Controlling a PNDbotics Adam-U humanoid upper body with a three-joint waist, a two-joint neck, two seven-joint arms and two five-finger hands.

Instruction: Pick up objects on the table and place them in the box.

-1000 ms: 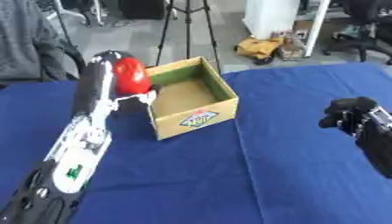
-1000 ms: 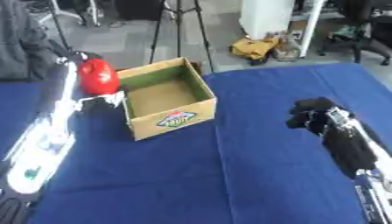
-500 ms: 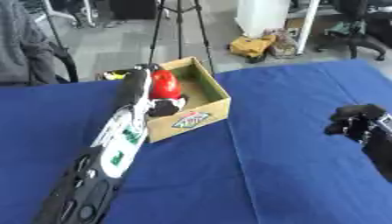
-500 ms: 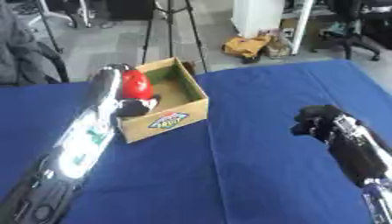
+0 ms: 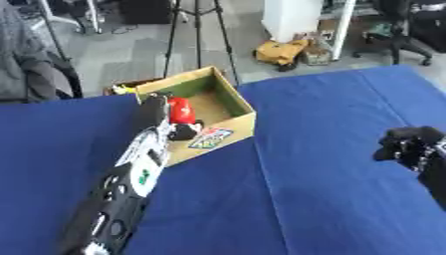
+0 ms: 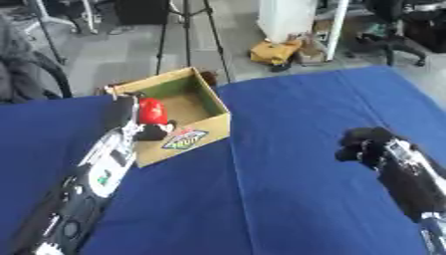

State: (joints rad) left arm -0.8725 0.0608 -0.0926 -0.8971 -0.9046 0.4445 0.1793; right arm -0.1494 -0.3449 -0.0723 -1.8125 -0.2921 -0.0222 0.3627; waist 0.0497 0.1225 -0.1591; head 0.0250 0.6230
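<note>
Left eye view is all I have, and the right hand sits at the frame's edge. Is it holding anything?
Observer: In the right eye view the whole right hand shows. Its fingers are curled and hold nothing.
Operator: Is it resting on the table?
Observer: No, it is raised above the table. Here its forearm shows as well, running to the lower right corner over the blue cloth.
Operator: And the red object?
Observer: From this side the red object shows held over the left part of the box, with the left hand curled under it.
</note>
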